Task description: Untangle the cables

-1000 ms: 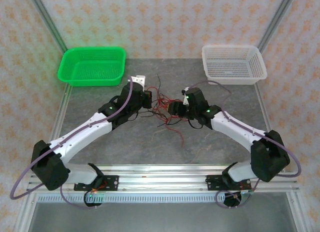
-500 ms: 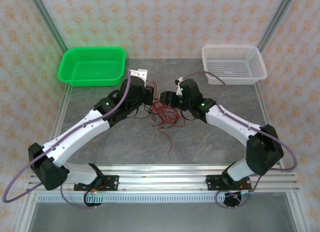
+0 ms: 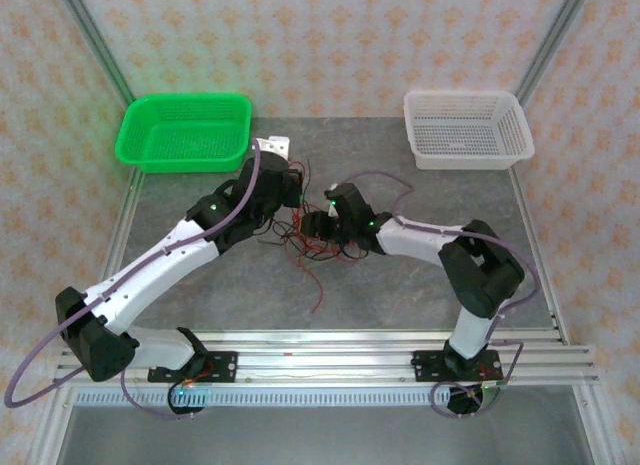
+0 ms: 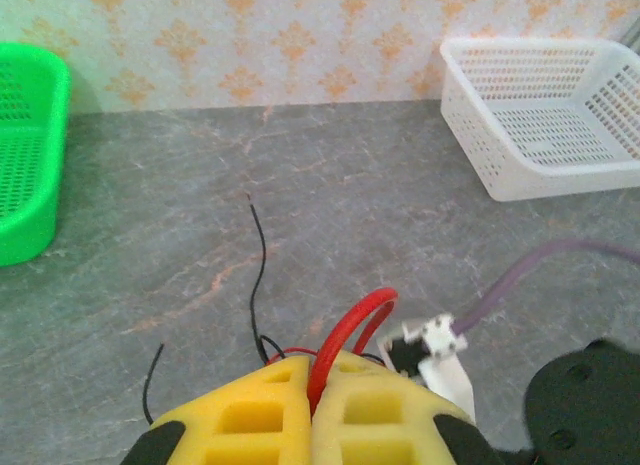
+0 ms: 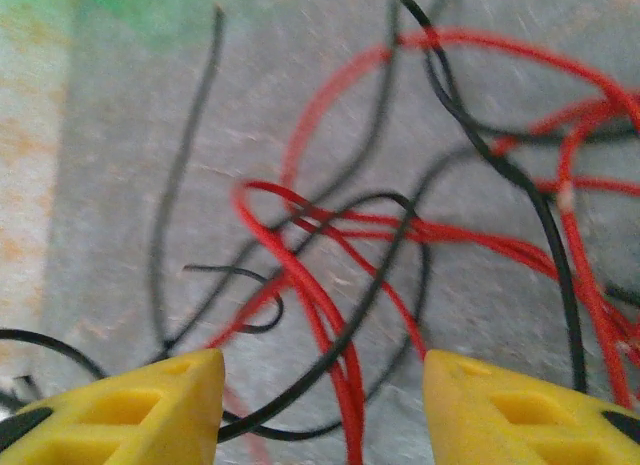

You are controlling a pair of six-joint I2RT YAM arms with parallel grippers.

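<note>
Cables (image 4: 345,325) pinched by left tool (image 4: 315,370).

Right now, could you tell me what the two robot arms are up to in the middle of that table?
They are untangling a clump of thin red and black cables on the grey table. The left gripper is shut on a loop of red cable. The right gripper is open, hovering low over the clump with red and black strands lying loose between its jaws. Nothing looks separated yet; the strands cross over one another.
</note>
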